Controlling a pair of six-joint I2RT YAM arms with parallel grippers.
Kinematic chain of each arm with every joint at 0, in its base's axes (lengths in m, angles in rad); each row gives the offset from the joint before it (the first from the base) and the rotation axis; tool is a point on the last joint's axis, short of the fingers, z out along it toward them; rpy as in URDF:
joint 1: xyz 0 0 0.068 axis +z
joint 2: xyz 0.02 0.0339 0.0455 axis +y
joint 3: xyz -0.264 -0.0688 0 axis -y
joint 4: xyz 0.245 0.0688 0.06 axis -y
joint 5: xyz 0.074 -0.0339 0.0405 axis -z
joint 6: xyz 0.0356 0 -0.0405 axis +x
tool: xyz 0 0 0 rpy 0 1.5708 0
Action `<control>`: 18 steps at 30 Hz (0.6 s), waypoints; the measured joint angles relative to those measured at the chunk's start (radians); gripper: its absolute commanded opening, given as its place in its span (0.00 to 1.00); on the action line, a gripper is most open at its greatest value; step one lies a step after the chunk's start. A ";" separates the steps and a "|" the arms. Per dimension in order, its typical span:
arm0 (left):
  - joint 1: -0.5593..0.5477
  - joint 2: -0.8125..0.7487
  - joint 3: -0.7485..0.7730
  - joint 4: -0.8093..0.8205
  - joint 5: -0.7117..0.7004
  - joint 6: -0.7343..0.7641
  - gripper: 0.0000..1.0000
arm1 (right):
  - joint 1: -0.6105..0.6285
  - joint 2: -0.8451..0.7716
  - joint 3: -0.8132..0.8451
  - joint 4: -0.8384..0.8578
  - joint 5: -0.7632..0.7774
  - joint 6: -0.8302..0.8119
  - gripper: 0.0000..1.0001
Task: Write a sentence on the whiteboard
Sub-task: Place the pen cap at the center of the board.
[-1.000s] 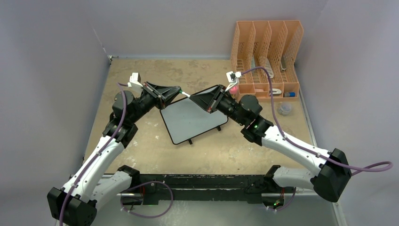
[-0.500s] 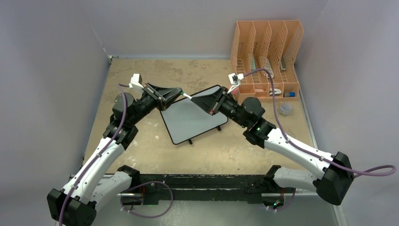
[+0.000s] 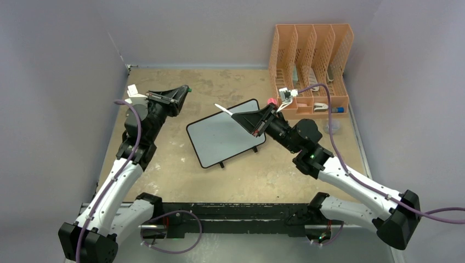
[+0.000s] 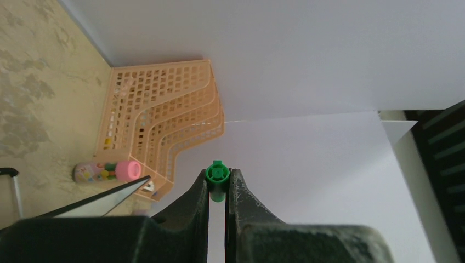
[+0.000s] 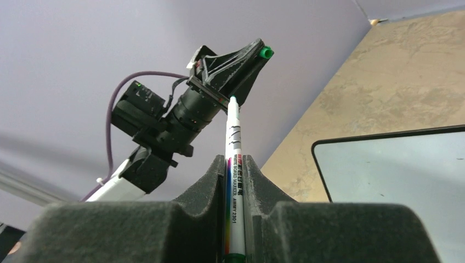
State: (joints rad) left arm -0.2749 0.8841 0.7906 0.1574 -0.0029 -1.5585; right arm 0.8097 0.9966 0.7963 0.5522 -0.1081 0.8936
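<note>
The whiteboard (image 3: 225,139) stands propped up and tilted mid-table, its surface bare; no sentence shows on it. My right gripper (image 3: 237,115) hovers over the board's far edge, shut on a white marker (image 3: 224,109) that points up and to the left. In the right wrist view the marker (image 5: 233,164) stands between the jaws with its green tip uncovered, and the whiteboard (image 5: 400,175) is at the lower right. My left gripper (image 3: 184,90) is raised left of the board, shut on the green cap (image 4: 217,174).
An orange mesh file organizer (image 3: 310,66) stands at the back right with small items in its slots. A pink-capped bottle (image 4: 107,171) lies in front of it. A small clear object (image 3: 330,127) sits by the right wall. Walls enclose the table.
The left gripper has pulled away to the left with the green cap, separating it from the marker. The right gripper has drawn back slightly right with the marker.
</note>
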 measured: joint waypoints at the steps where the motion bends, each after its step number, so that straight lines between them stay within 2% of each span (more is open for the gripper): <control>1: 0.000 0.006 0.011 -0.019 0.000 0.019 0.00 | 0.000 -0.004 0.000 -0.011 0.013 -0.008 0.00; 5: 0.000 0.047 0.098 -0.133 0.051 0.147 0.00 | 0.000 -0.021 0.001 -0.065 0.065 -0.063 0.00; 9: 0.000 0.080 0.228 -0.313 0.126 0.323 0.00 | 0.000 -0.043 0.013 -0.132 0.122 -0.129 0.00; 14: -0.005 0.069 0.315 -0.533 0.198 0.537 0.00 | 0.000 -0.079 0.025 -0.180 0.177 -0.196 0.00; 18: -0.071 0.076 0.349 -0.681 0.221 0.690 0.00 | 0.000 -0.101 0.025 -0.213 0.229 -0.230 0.00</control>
State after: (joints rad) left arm -0.3458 0.9600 1.1397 -0.5240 0.2184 -0.8688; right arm 0.8097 0.8959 0.8211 0.3393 0.1204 0.6640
